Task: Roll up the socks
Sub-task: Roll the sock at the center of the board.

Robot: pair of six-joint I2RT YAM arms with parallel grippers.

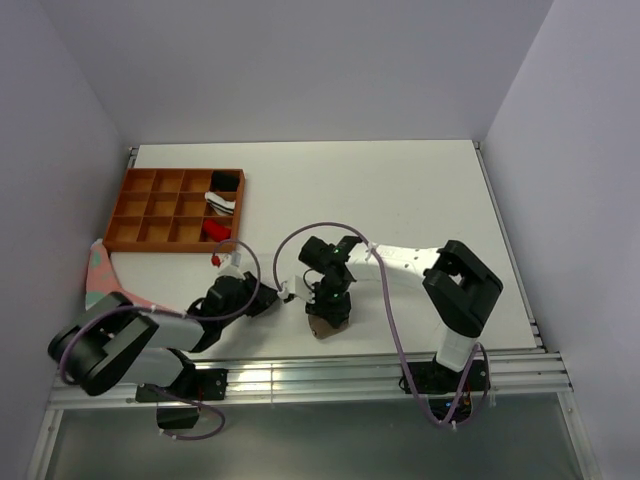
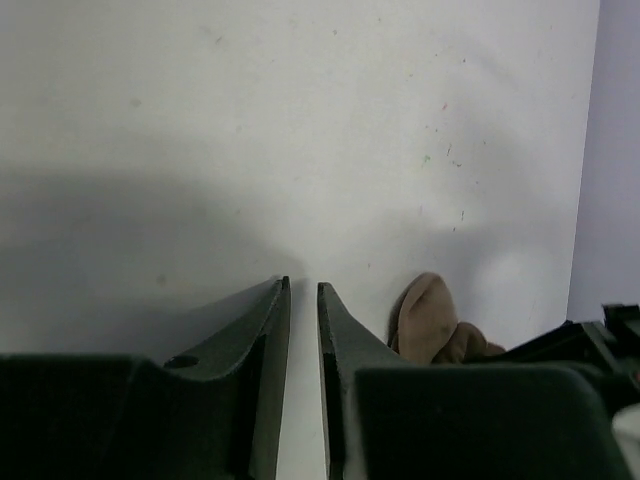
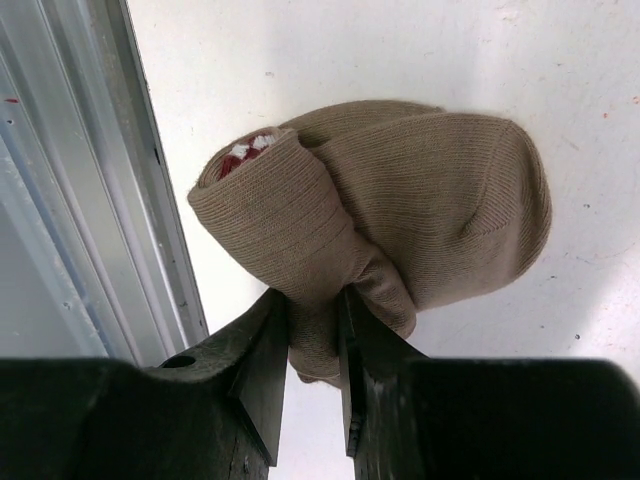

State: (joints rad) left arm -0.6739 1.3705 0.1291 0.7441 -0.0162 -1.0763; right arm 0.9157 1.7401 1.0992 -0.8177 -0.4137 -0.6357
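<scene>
The tan-brown sock point(image 3: 420, 200) lies bunched and partly rolled on the white table near its front edge. A bit of maroon-and-white cuff point(image 3: 245, 150) shows at the roll's end. My right gripper point(image 3: 312, 295) is shut on a fold of this sock at its near side. In the top view the right gripper point(image 1: 326, 308) stands over the sock point(image 1: 324, 327). My left gripper point(image 1: 281, 296) moves low just left of it, its jaws nearly together with nothing between them point(image 2: 303, 286). The sock's tip point(image 2: 428, 320) shows to its right. I cannot pick out the bright red sock with certainty.
An orange compartment tray point(image 1: 150, 208) stands at the back left, holding a black-and-white item point(image 1: 222, 198) and a red item point(image 1: 214, 231). A pink-and-green cloth point(image 1: 100, 275) lies at the left edge. The metal rail point(image 3: 100, 200) of the table's front edge runs close to the sock.
</scene>
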